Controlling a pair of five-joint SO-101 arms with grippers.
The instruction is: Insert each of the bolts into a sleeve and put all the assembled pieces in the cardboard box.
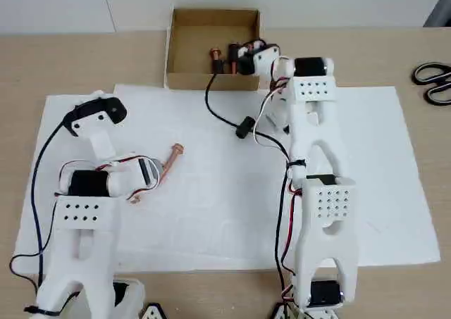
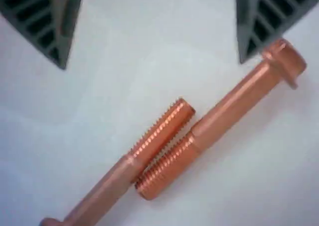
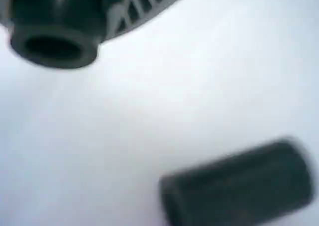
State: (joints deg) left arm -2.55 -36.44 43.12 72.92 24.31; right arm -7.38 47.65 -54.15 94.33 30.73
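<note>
- The left gripper (image 2: 152, 59) is wide open and hangs low over the big white paper sheet (image 1: 211, 220) that covers most of the light wooden surface (image 1: 70, 58).
- Just under it are 2 copper-coloured metal bolts, both flat on the paper and not gripped. The bolt with the hex head showing (image 2: 227, 111) and the second bolt (image 2: 144, 146) lie side by side and touch. They point opposite ways, so their threaded ends overlap.
- The right gripper (image 1: 243, 57) is over the paper, to the front right of the open brown cardboard box (image 1: 190, 81). Honestly can't tell if it's open or closed.
- Inside the box there's a copper bolt (image 1: 215, 60) next to some dark pieces. I can't make out how many pieces are in there.
- The right wrist view has a black tube-shaped sleeve (image 3: 52, 41) up close, open end towards the camera. A second black sleeve (image 3: 239, 191) lies on its side on a pale surface, well apart from the first.
- A small black cylinder (image 1: 244, 129) sits on the paper along a black cable. It could be a sleeve or part of the cable, no idea which.
- A pair of black-handled scissors (image 1: 433, 79) lies off the paper at the edge of the surface.
</note>
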